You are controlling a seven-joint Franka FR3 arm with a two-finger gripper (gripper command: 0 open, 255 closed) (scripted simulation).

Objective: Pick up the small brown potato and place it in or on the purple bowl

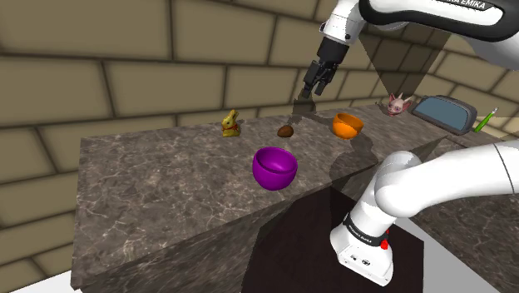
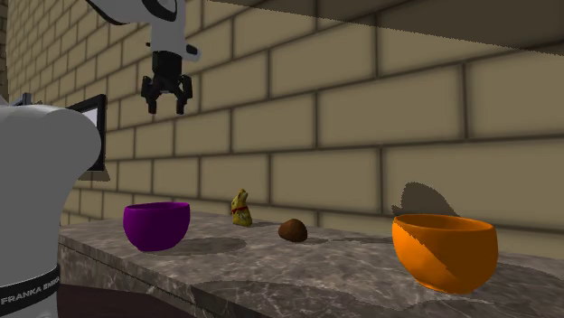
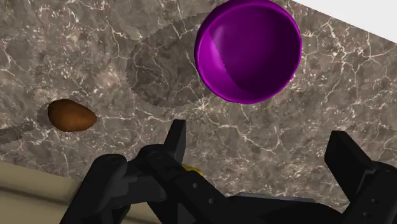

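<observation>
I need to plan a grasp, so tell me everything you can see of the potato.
The potato is a small, brown, egg-shaped lump with a smooth, dull skin. It lies lengthwise on the dark marbled counter, close to the brick wall, between the yellow rabbit figure and the orange bowl. It is apart from both and from the purple bowl. Only the counter touches it; the open gripper hangs well above.

Dark, white-veined stone with a faint polish on the tabletop [image 1: 166, 175]; glossy, smooth purple bowl [image 3: 248, 51]; dull, slightly rough brown potato [image 3: 71, 115]; matt black claw [image 2: 167, 107].
</observation>
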